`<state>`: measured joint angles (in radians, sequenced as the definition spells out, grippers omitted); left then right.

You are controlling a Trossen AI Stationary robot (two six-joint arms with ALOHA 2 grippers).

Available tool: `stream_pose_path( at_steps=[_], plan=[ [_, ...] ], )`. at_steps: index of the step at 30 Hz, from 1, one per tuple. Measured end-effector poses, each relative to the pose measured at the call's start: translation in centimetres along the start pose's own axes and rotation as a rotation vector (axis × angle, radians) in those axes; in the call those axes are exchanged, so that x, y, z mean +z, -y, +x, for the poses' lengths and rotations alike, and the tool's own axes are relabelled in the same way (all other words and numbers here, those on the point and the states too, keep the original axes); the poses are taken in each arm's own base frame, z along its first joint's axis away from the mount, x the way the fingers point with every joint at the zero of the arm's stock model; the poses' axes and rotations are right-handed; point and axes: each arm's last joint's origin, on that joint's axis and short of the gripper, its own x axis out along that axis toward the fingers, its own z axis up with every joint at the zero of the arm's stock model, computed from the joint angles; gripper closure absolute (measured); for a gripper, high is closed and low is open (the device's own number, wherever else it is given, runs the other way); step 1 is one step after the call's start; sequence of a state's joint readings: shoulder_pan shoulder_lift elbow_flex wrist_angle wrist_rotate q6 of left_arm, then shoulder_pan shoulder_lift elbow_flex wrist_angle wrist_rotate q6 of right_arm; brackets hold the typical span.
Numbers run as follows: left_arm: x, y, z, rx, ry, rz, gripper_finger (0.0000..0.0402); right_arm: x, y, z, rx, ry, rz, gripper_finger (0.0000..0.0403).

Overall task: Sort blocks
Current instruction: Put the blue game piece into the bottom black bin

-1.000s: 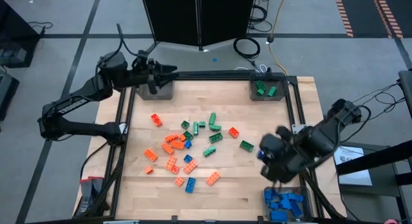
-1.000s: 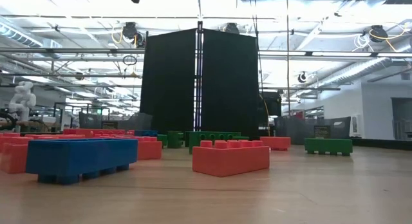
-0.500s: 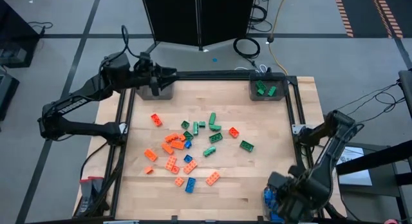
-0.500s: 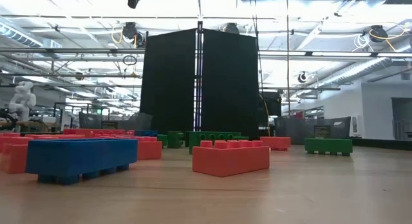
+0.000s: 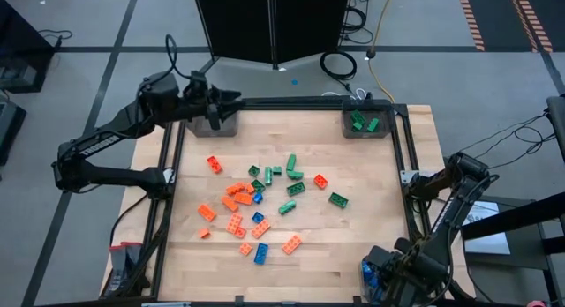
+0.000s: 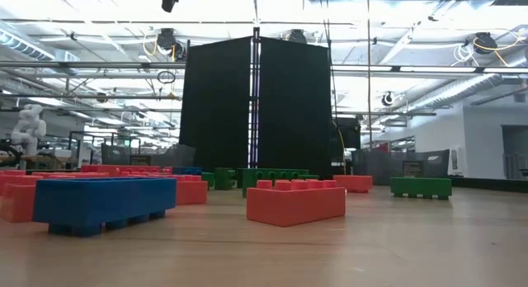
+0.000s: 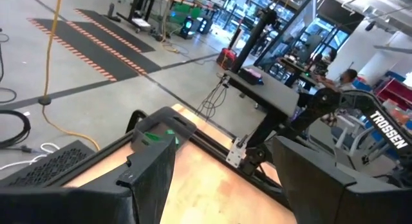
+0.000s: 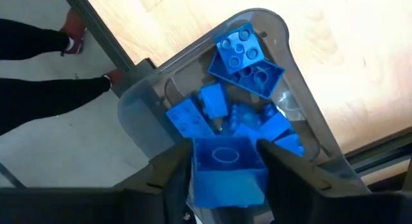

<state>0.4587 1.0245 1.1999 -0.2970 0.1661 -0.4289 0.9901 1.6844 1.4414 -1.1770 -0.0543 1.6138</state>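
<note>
We look down on a pale wooden table (image 5: 353, 210) framed by dark rails, with grey floor around it and a tall black panel (image 6: 256, 110) behind.

The right gripper (image 8: 224, 166) hangs over the clear bin (image 8: 302, 114) at the table's near right corner. Its own wrist view shows a blue block (image 8: 225, 169) sitting between its two dark fingers (image 8: 172, 176), right above the pile of blue blocks (image 8: 248, 56) already in the bin; the fingers flank that block closely, but we cannot tell whether they are clamped on it or have let go. From above, this gripper (image 5: 393, 276) covers most of the bin, and only a sliver of blue shows beside it.

The left gripper (image 5: 231, 99) waits over the bin (image 5: 216, 122) at the far left corner, its fingers spread apart with nothing between them, as its wrist view shows.

The high view gives us the loose blocks (image 5: 265, 201): orange, green and a few blue, scattered mid-table. A third bin (image 5: 347, 129) at the far right corner holds green blocks (image 5: 364, 123).

The low view shows the two far bins at the back; it gives a blue oblong block (image 6: 103, 203) and an orange one (image 6: 295, 201) close up, with a green one (image 6: 421, 186) farther back. Only a dark scrap of an arm cuts in at its upper edge.

In the right wrist view, a person's dark-clad legs (image 8: 45, 69) stand on the floor beside the table.
</note>
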Motion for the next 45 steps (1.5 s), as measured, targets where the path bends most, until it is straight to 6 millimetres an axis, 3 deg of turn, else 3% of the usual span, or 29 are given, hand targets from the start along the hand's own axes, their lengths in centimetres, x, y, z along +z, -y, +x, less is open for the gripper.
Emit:
stream_pose_path(
  at_steps=[8,15,21,28,32,45],
  plan=[
    [-0.5,-0.2,0.0,0.021,-0.049,-0.008,0.0141,0.1,0.0,0.0,0.004,0.0,0.03,0.0181],
    [-2.3,-0.5,0.3,0.031,-0.212,0.034,0.0141,1.7,0.3,-0.6,0.006,0.064,0.054,0.0171],
    [-6.9,-0.8,1.6,0.049,-0.46,0.117,0.0141,3.5,1.2,-0.9,-0.068,0.121,0.03,0.0174],
    [-13.0,-0.2,2.8,0.122,-0.675,0.002,0.0141,4.5,1.9,-1.1,-0.138,0.124,-0.007,0.0174],
    [-15.9,0.4,3.5,0.238,-0.723,-0.005,0.0141,4.7,2.1,-1.1,-0.167,0.172,-0.023,0.0174],
    [-23.3,4.1,6.8,0.313,-0.868,0.009,0.0141,5.6,2.6,-1.3,-0.202,0.186,0.006,0.0174]
  ],
)
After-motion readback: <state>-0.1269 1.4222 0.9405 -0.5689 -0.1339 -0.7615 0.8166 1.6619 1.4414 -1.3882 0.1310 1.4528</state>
